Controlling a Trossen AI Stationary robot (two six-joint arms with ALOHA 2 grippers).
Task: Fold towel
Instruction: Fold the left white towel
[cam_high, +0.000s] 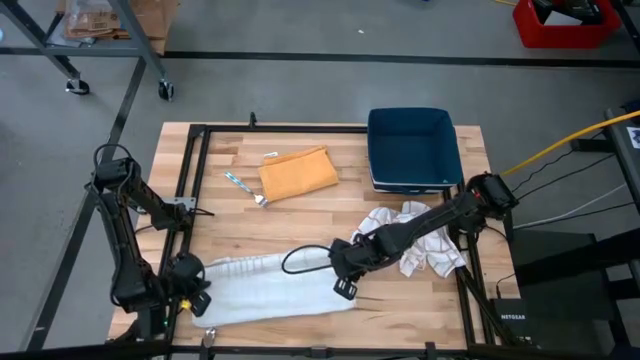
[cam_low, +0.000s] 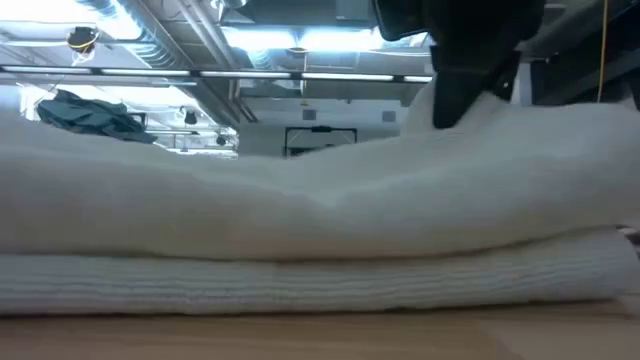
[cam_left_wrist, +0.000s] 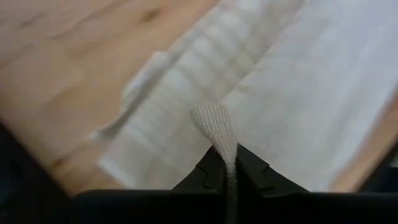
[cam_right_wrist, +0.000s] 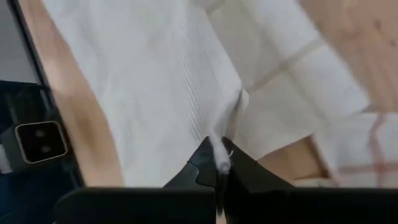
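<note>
At the near edge of the wooden slat table (cam_high: 300, 215), the white ribbed cotton towel (cam_high: 265, 290) lies stretched flat between both arms. The left gripper (cam_high: 192, 297) sits at the towel's left end, fingers pressed together on a pinch of fabric; the left wrist view shows a small loop of woven hem (cam_left_wrist: 214, 124) squeezed up between the two dark fingers. The right gripper (cam_high: 345, 283) is at the towel's right end, also clamped on cloth: a thin ridge of towel (cam_right_wrist: 224, 140) rises into the closed fingers.

Progress, as a judgement: at least one fold looks done. The low view shows two stacked layers, a puffy upper layer (cam_low: 300, 205) over a flatter ribbed lower layer (cam_low: 300, 285), and the wrist views show overlapping edges. The shape is now a long narrow strip, so a crosswise fold, bringing one end over the other, probably remains, plus release and smoothing.

Materials: the towel is soft, thin-looking, with fine ribbing and a band pattern near the hem; it drapes and puckers where pinched, so corners may slip or bunch. The table is pale wood with a black metal frame.

Other things, well apart from the towel: a folded orange cloth (cam_high: 298, 174), a small teal-handled utensil (cam_high: 244, 187) just beside it, a dark blue rectangular plastic bin (cam_high: 412, 148), and a crumpled white patterned cloth (cam_high: 425, 245) under the right arm.
</note>
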